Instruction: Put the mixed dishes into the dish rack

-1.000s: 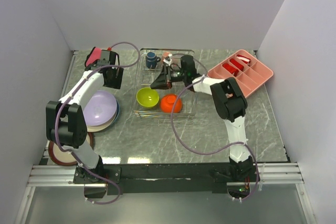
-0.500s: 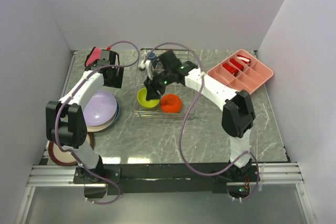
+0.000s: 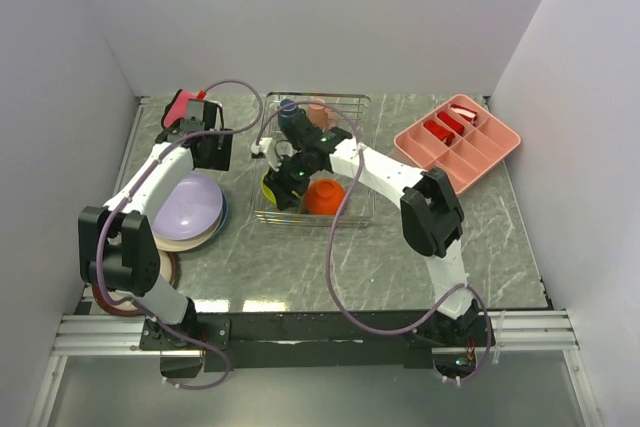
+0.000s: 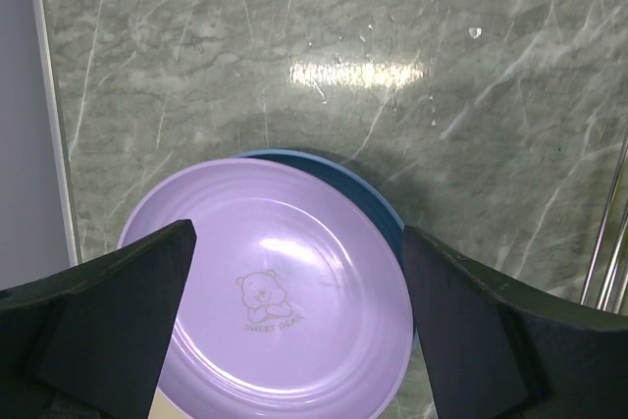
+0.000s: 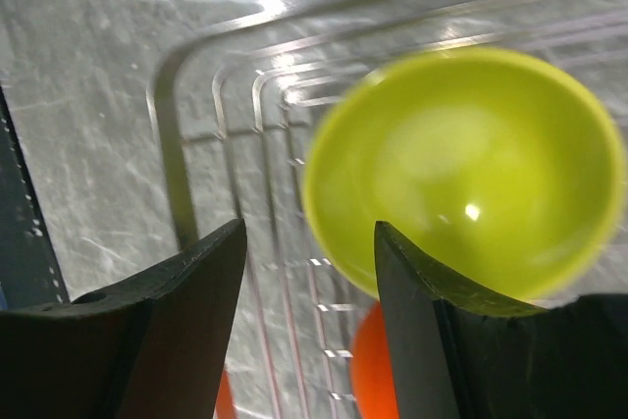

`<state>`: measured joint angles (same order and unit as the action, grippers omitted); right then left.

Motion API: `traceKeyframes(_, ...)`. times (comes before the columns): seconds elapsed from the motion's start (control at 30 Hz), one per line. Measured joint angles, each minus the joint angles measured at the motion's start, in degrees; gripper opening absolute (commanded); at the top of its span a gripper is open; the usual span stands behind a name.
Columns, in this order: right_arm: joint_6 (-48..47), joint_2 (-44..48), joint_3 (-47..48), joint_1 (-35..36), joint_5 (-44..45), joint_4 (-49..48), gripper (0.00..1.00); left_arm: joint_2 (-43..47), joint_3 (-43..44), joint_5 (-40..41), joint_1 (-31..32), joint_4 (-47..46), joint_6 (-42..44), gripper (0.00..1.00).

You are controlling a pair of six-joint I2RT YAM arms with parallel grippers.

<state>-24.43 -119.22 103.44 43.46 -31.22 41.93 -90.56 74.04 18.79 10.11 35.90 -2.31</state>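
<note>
The wire dish rack (image 3: pixel 350 112) holds the dark blue mug (image 3: pixel 288 110), the small pink cup (image 3: pixel 318 104), the orange bowl (image 3: pixel 326 197) and the yellow-green bowl (image 5: pixel 471 164). My right gripper (image 3: pixel 284 185) is open and low over the yellow-green bowl, whose left rim lies between the fingers in the right wrist view (image 5: pixel 309 242). The orange bowl (image 5: pixel 392 380) shows below. My left gripper (image 3: pixel 208 150) is open above the lavender plate (image 3: pixel 188 207), which lies on the light-blue plate (image 4: pixel 391 228). In the left wrist view the open gripper (image 4: pixel 294 331) frames the lavender plate (image 4: pixel 285 291). The red-rimmed cream plate (image 3: pixel 118 294) lies near left.
A pink compartment tray (image 3: pixel 458 137) stands at the back right. A red-pink folded cloth (image 3: pixel 177 105) lies at the back left by the wall. The rack's wire edge (image 4: pixel 608 252) is just right of the plates. Walls close in on three sides.
My right gripper has moved down and slightly toward the near side over the yellow-green bowl. My left arm has shifted slightly toward the plates.
</note>
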Motion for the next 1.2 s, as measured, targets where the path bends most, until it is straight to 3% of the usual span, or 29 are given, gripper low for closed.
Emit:
traceKeyframes(0.13, 1.6, -1.6, 0.4, 2.1, 0.3, -1.0, 0.61, 0.8, -1.7, 0.0, -0.1, -0.1, 0.0, 0.93)
traceKeyframes(0.3, 4.3, -5.5, 4.4, 3.2, 1.4, -2.3, 0.50, 1.5, -2.6, 0.0, -0.5, 0.0, -0.1, 0.93)
traceKeyframes(0.47, 6.9, -7.6, 6.4, 3.3, 4.7, -3.3, 0.20, 2.4, -2.6, 0.0, -0.9, 0.0, -0.2, 0.93)
traceKeyframes(0.63, 8.4, -7.6, 7.8, 3.3, 9.0, -3.0, 0.00, 2.7, -2.6, -0.2, -1.2, -0.1, -0.3, 0.93)
traceKeyframes(0.83, 10.7, -6.9, 8.2, 2.1, 10.3, -2.3, 0.00, 2.6, -2.6, -1.1, -1.3, -0.1, -0.5, 0.92)
traceKeyframes(0.93, 15.5, -5.6, 6.6, 0.6, 5.7, -3.1, 0.00, 2.3, -2.2, -1.6, -1.3, 0.0, -0.5, 0.91)
traceKeyframes(1.03, 24.7, -1.8, -0.3, -3.3, -2.3, -9.0, 0.00, 0.9, -0.7, -2.3, -1.3, 0.2, -1.0, 0.90)
traceKeyframes(1.2, 49.5, 8.4, -26.8, -11.4, -11.9, -42.0, 0.00, -0.8, 1.2, -3.5, -1.3, 0.5, -1.4, 0.90)
